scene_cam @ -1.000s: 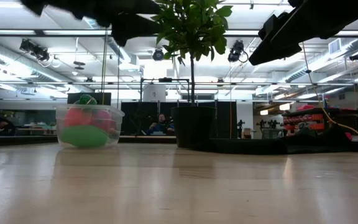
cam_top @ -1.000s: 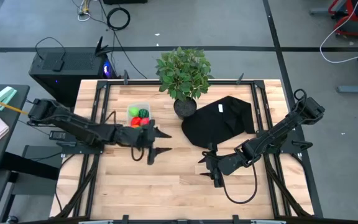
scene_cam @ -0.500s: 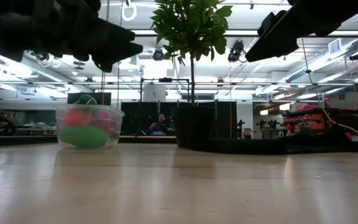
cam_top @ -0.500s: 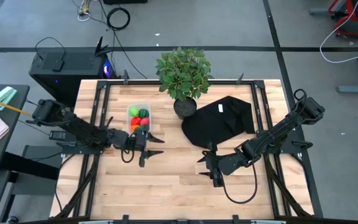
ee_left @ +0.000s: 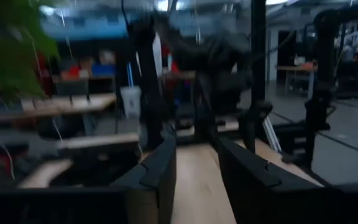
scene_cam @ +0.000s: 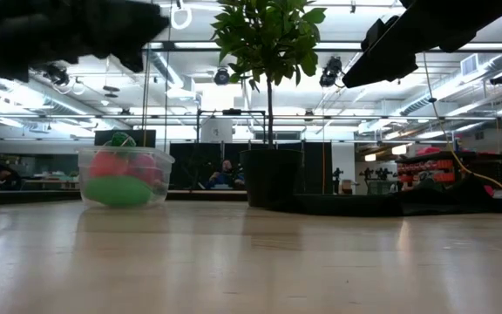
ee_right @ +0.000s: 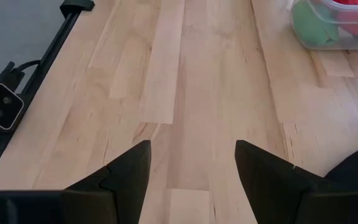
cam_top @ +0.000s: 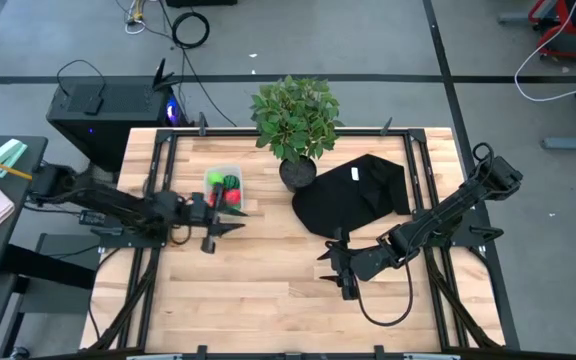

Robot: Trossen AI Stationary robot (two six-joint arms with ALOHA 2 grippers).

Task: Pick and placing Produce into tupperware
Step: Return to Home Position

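The produce [cam_top: 228, 190] sits in the tupperware [cam_top: 209, 175], far-left on the worktop [cam_top: 268, 300]. The left pincer [cam_top: 226, 224], open and empty, hangs just near of it. The right pincer [cam_top: 333, 270], open, waits well apart.

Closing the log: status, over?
Left gripper open, beside the tupperware. Right gripper open, mid-table. Produce inside tupperware. Nothing blocks either gripper.

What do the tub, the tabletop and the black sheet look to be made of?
The tub: probably thin clear plastic, slightly frosted, since the toys show through its wall. The tabletop: pale wood planks with visible grain and seams, and a low sheen. The black sheet: seemingly soft matte cloth, lying with an uneven, folded outline.
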